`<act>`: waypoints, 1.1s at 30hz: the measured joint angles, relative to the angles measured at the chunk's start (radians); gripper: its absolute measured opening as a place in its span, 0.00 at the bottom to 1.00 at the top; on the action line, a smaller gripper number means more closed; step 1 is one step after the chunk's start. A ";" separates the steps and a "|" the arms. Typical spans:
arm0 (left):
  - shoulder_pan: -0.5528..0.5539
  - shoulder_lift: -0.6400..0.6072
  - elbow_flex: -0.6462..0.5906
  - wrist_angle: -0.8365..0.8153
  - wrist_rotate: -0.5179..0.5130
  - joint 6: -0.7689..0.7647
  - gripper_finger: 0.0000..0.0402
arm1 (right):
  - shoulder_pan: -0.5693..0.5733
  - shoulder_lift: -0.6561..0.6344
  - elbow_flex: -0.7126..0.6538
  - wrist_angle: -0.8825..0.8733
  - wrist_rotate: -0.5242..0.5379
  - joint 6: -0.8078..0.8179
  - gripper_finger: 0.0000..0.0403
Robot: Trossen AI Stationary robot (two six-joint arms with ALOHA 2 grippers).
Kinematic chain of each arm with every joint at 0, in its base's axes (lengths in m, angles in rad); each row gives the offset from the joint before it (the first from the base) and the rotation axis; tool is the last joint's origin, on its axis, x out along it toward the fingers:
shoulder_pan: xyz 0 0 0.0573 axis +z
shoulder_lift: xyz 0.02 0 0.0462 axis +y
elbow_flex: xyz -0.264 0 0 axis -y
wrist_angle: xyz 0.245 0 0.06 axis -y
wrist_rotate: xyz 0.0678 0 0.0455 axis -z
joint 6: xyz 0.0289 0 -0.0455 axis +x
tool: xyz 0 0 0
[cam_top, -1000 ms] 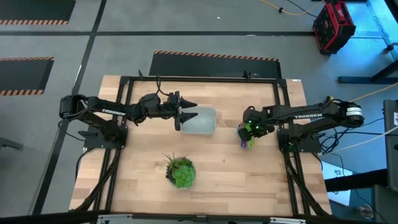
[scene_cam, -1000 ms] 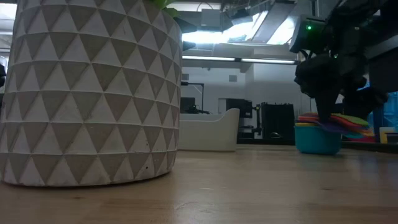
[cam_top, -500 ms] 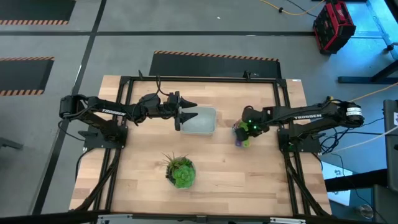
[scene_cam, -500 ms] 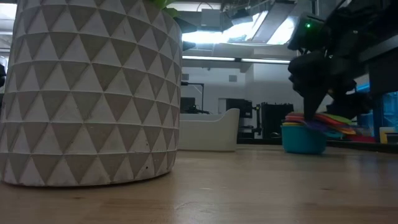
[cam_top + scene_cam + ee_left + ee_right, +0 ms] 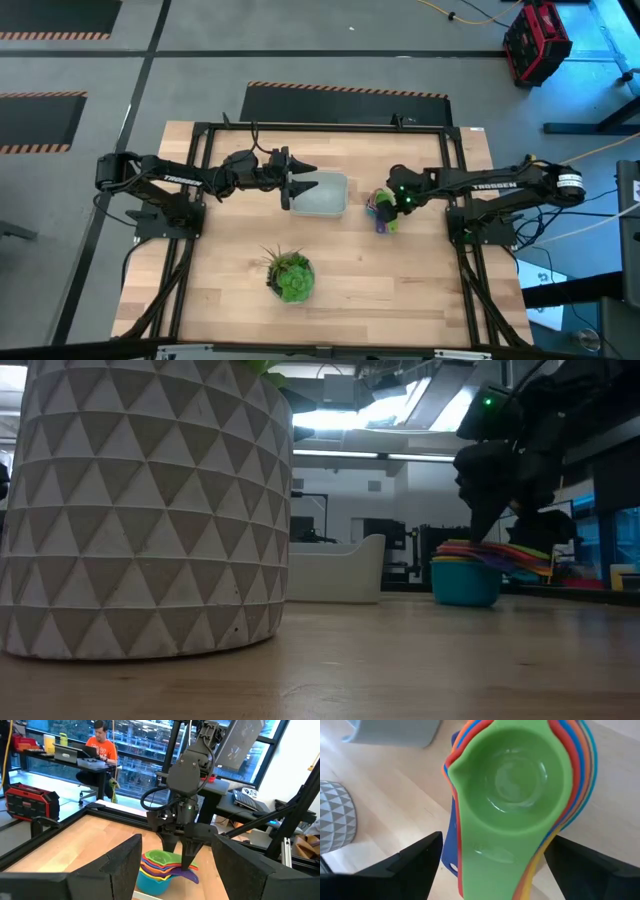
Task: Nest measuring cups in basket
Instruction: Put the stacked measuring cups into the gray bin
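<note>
robotics lab, hazard-striped floor mats [image 5: 345,92], red toolbox [image 5: 537,42], person at desk with laptop [image 5: 99,747]

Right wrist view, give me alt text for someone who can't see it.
A stack of nested plastic measuring cups, green one on top, fills the frame between the right gripper's open dark fingers, resting on the pale wooden table. A grey-blue plastic basket and a triangle-patterned plant pot sit at the edges.

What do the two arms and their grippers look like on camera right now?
Both arms are dark, jointed tubes with white TROSSEN lettering along the forearm. The left gripper has two flat dark fingers. The right gripper hangs from a rounded black wrist with looped black cable; a green light glows on that wrist.
</note>
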 joint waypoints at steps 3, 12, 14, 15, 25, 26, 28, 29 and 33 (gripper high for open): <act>0.000 0.000 0.000 0.000 0.000 0.000 0.58 | -0.021 0.000 -0.016 0.041 -0.039 -0.027 0.85; 0.000 0.000 0.000 0.000 0.000 0.000 0.58 | -0.117 -0.077 -0.188 0.324 -0.182 -0.034 0.85; 0.000 0.000 0.000 0.000 0.000 0.000 0.58 | -0.131 -0.088 -0.225 0.376 -0.209 -0.028 0.85; 0.000 0.000 0.000 0.000 0.000 0.000 0.58 | -0.136 -0.087 -0.246 0.404 -0.225 -0.022 0.85; 0.000 0.000 0.000 0.000 0.000 0.000 0.58 | -0.151 -0.086 -0.413 0.767 -0.273 0.082 0.85; 0.000 0.000 0.000 0.000 0.000 0.000 0.58 | -0.151 -0.086 -0.418 0.775 -0.273 0.083 0.85; 0.000 0.000 0.000 0.000 0.000 0.000 0.58 | -0.151 -0.085 -0.422 0.783 -0.273 0.081 0.85; 0.000 0.000 0.000 0.000 0.000 0.000 0.58 | -0.151 -0.085 -0.422 0.787 -0.273 0.078 0.85; 0.000 0.000 0.000 0.000 0.000 0.000 0.58 | -0.150 -0.082 -0.422 0.805 -0.263 0.052 0.85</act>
